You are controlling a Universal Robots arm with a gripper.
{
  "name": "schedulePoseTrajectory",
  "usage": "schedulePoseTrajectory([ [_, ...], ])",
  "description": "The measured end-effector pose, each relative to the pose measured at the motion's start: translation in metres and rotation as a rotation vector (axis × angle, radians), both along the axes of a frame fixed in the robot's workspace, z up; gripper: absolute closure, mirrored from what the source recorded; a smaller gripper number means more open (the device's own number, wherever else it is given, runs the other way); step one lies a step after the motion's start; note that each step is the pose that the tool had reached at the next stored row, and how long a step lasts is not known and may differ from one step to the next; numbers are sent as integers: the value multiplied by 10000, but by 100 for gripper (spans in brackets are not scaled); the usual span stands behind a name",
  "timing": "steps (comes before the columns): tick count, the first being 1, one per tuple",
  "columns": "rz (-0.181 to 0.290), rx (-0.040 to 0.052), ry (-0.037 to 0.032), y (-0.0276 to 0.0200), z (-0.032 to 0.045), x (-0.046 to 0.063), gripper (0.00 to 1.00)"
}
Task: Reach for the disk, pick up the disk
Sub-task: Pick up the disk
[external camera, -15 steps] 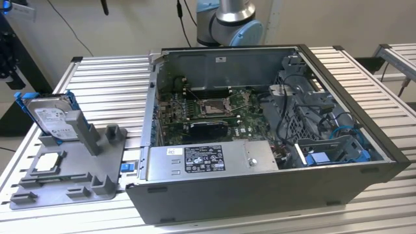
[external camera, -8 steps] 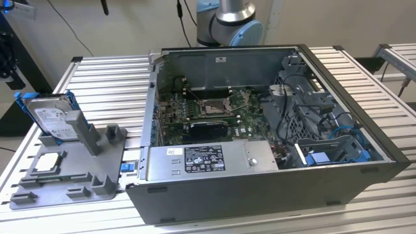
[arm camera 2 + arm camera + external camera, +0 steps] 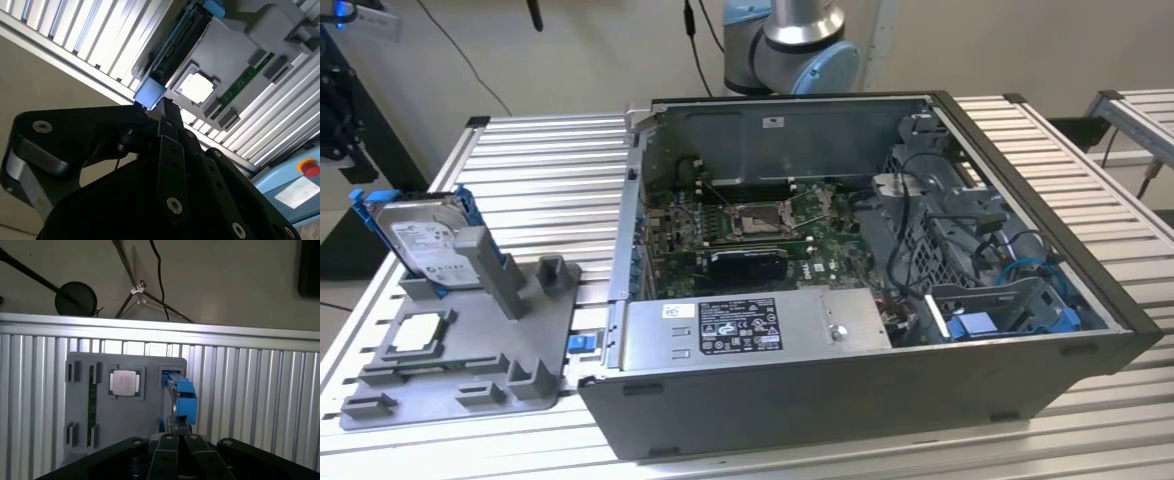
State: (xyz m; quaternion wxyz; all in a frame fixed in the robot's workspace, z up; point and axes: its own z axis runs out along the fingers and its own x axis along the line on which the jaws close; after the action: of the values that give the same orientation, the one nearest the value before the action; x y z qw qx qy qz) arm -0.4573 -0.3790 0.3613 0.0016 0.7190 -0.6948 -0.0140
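Note:
The disk stands on edge in a slot at the back of a grey holder, on the exterior view's left. It is a silver drive with a white label in a bright blue bracket. Both wrist views look down on its thin upper edge, with the disk under my black fingers and the disk just past their tips. My gripper hangs just above it with its fingers together and nothing between them. In the second wrist view the gripper points at the bracket's blue corner.
A silver processor chip and a green memory stick lie in the same holder. An open computer case with a grey power supply box fills the slatted table's middle. A tripod stands on the floor beyond the table edge.

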Motion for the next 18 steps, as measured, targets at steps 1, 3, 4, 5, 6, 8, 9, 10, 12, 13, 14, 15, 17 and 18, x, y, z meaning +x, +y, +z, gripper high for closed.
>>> schedulePoseTrajectory([
  [1,-46,2,-2,0,-4,2,100],
  [3,-60,0,2,-1,-4,3,100],
  [4,-60,1,1,0,-12,5,100],
  [5,-61,0,2,0,-20,6,100],
  [6,-61,1,1,0,-21,6,100],
  [8,-61,1,1,0,-23,6,100],
  [9,-61,1,1,0,-23,6,100],
  [10,-61,1,1,0,-23,6,100],
  [12,-61,0,2,0,-24,7,100],
  [13,-61,0,2,0,-25,7,100],
  [14,-61,1,1,-1,-27,7,100],
  [15,-61,1,1,0,-27,7,100],
  [17,-61,1,2,0,-28,7,0],
  [18,-62,1,1,0,-29,7,0],
])
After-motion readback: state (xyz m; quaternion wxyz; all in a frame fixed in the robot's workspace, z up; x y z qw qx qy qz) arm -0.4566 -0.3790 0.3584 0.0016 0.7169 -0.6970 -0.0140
